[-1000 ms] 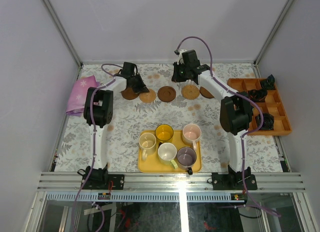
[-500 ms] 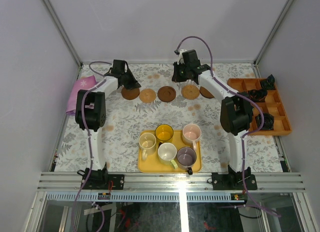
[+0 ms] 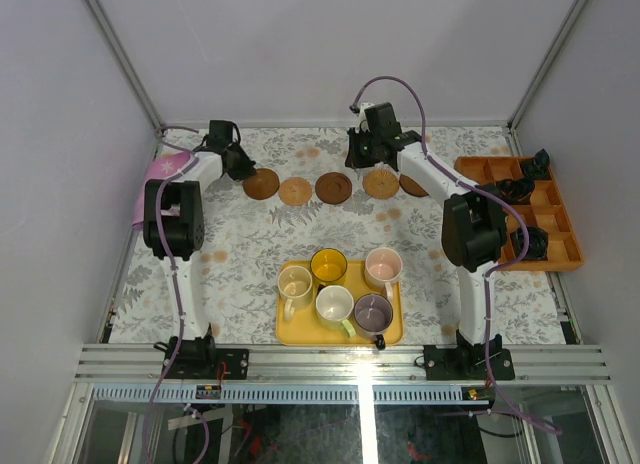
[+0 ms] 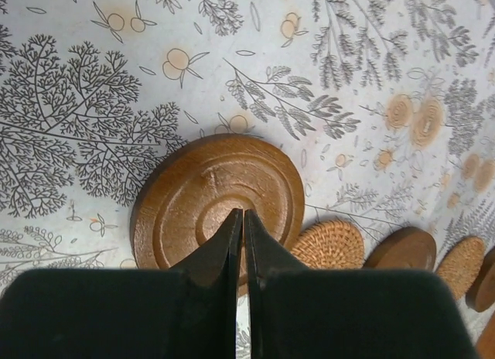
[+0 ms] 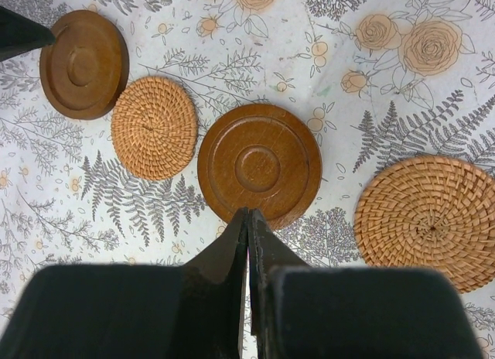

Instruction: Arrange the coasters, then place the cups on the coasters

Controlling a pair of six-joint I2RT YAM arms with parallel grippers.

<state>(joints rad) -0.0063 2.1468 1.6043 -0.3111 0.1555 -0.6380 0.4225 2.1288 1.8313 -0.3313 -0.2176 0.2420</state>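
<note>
Overhead view: coasters [image 3: 296, 191] lie in a row across the far part of the table [image 3: 250, 254], from the leftmost dark coaster [image 3: 261, 185] to the fifth coaster [image 3: 413, 185], which is partly hidden under the right arm. Bare floral surface separates the row from the yellow tray [image 3: 288, 336] near the front edge, where the five cups [image 3: 335, 304] stand close together. A pink cloth [image 3: 160, 174] lies at the left edge and an orange tray [image 3: 565, 259] at the right. The left gripper [image 3: 240, 162] is just left of the row's end and the right gripper [image 3: 365, 156] just behind the row

Left wrist: fingers pressed together with nothing between them, tips over the leftmost dark coaster; contact cannot be told. The last disc is cut off by the frame

Right wrist: fingers closed and empty, tips at the near rim of the middle dark coaster [image 5: 259, 164]. A woven coaster lies apart on each side, the right one clipped
</note>
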